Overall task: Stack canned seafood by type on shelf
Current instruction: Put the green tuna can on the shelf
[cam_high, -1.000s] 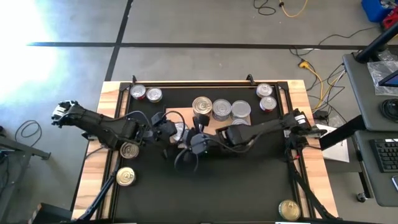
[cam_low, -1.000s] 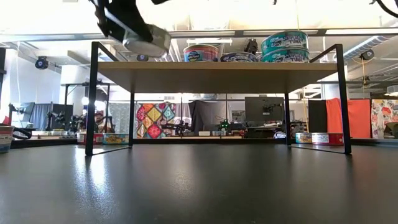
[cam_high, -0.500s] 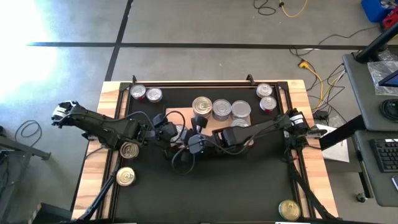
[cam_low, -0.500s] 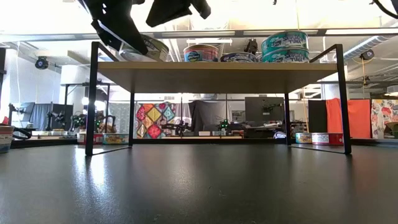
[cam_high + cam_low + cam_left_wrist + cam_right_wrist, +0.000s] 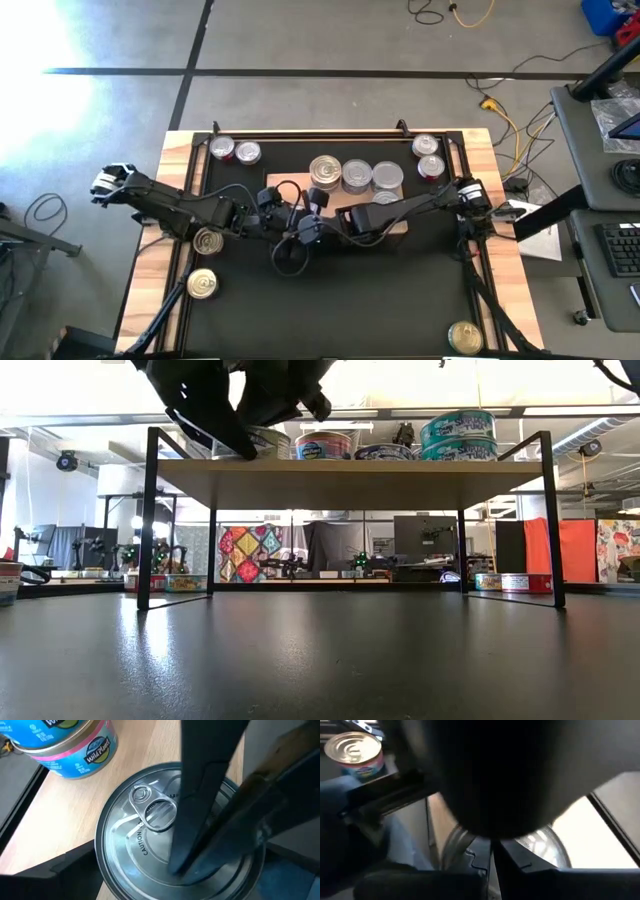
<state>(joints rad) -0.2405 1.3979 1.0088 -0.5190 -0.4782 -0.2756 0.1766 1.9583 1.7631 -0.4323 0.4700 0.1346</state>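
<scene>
Centrally on the large black table mat (image 5: 330, 310) stands the pale light-wood shelf board (image 5: 340, 482) on thin black legs. Both dark arms converge over the shelf's left part. Several short round tins (image 5: 357, 176) occupy the board; others rest on the mat beyond it. The left gripper (image 5: 298, 214) has its fingers spread wide around a silver pull-tab tin (image 5: 155, 827) resting on the board, beside a blue-and-pink labelled tin (image 5: 65, 745). The right gripper (image 5: 318, 204), fingers fully closed, is positioned over the same silver tin.

Silver-lidded tin (image 5: 165, 845) upright on pale wood shelf (image 5: 65, 810), blue-labelled tin (image 5: 65, 742) nearby.
</scene>
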